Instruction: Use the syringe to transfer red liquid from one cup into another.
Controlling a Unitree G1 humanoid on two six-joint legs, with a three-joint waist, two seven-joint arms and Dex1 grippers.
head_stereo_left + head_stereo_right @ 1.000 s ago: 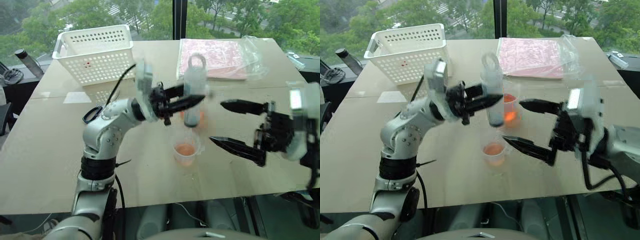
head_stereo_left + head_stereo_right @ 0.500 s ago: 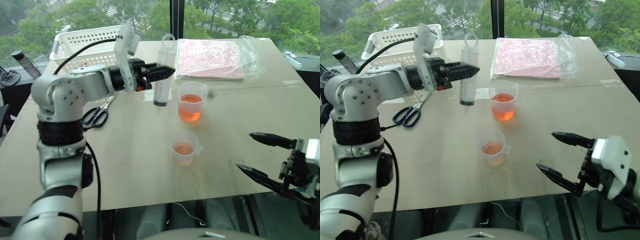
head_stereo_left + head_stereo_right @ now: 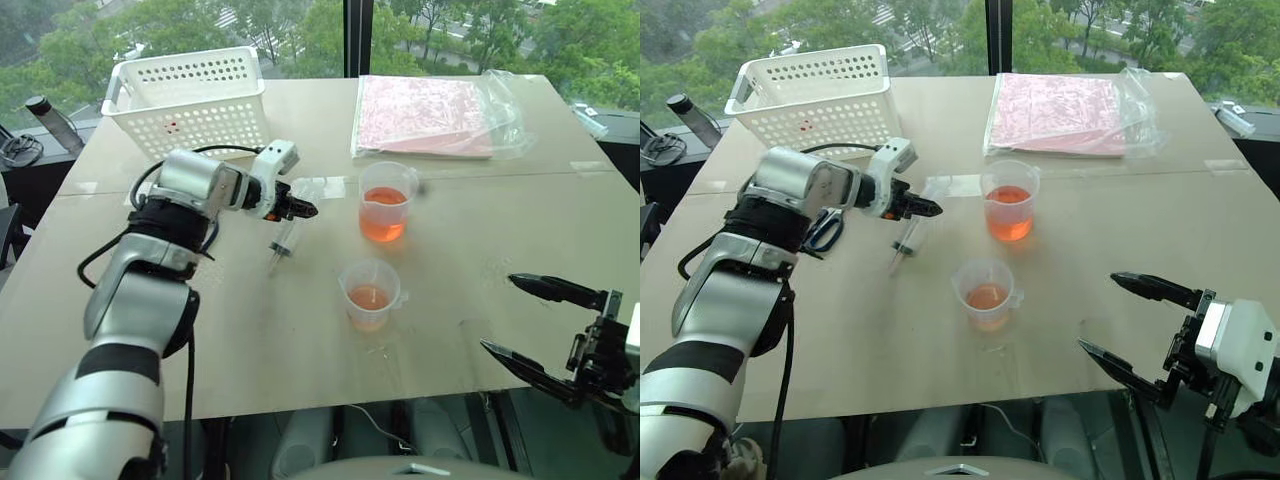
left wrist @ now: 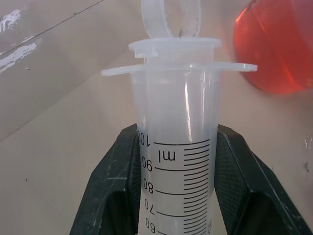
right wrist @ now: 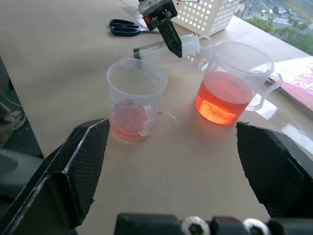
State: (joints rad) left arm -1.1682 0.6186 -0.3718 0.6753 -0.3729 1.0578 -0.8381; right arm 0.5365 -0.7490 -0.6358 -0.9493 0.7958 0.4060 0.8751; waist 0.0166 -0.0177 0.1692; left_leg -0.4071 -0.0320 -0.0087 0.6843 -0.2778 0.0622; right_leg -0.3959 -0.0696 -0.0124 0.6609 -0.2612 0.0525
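On the tan counter (image 3: 520, 230) by the window, the left fingers (image 3: 296, 209) clamp the syringe (image 3: 284, 238) near its plunger end, left of the beaker (image 3: 386, 203). Its axis slants, tip down toward the counter. Next probably comes setting it down. The right fingers (image 3: 545, 327) stand spread, empty.

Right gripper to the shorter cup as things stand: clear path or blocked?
Probably clear. The right gripper hangs open off the table's near right edge, and bare table lies between it and the shorter cup. The left gripper holds the syringe on the cup's far side.
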